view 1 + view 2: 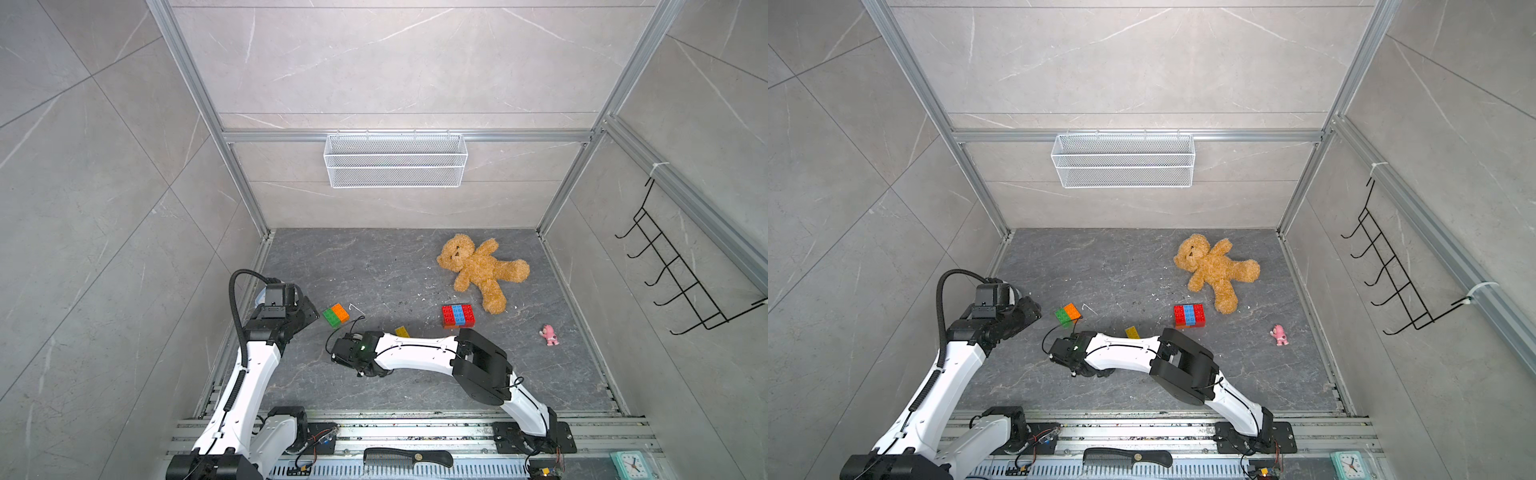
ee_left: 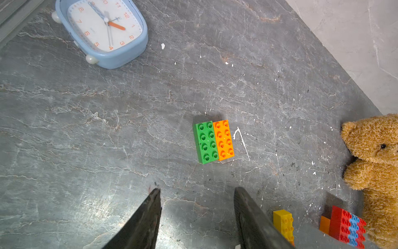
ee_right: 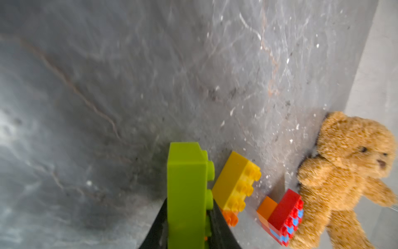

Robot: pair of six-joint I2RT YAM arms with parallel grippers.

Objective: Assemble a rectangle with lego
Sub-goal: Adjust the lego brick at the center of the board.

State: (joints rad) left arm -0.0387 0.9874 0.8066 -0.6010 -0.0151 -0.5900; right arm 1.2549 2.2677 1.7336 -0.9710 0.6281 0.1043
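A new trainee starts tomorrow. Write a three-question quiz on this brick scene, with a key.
1. True or false: the right gripper is shut on a lime brick.
2. Which one touches the green brick? A) orange brick B) yellow brick C) blue brick
3. Fill in: the left gripper is ____, with nothing in it.
Key: 1 true; 2 A; 3 open.
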